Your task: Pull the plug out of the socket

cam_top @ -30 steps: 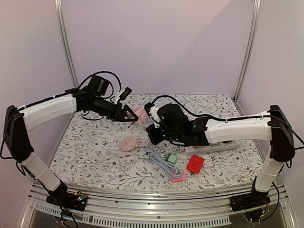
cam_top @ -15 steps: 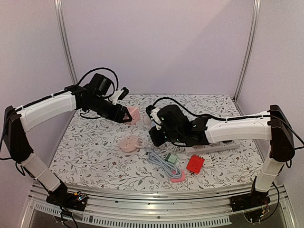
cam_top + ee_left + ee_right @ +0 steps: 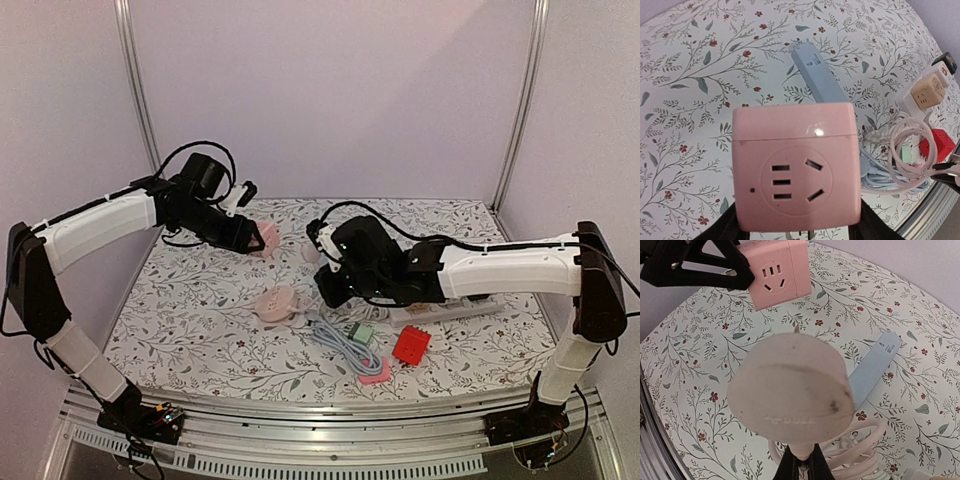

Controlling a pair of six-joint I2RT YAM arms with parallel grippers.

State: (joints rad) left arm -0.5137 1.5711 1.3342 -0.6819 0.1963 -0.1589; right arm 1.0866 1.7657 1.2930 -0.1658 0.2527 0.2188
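Left end effector (image 3: 256, 239) aloft around socket (image 3: 796, 167), right one (image 3: 801, 467) apparently around plug (image 3: 790, 390)

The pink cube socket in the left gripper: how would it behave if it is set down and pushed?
The pink cube socket has flat faces, so it would probably slide or rest, not roll. Its shell shows a glossy highlight: likely rigid, perhaps slippery in the left gripper. The patterned table cover may add some friction.
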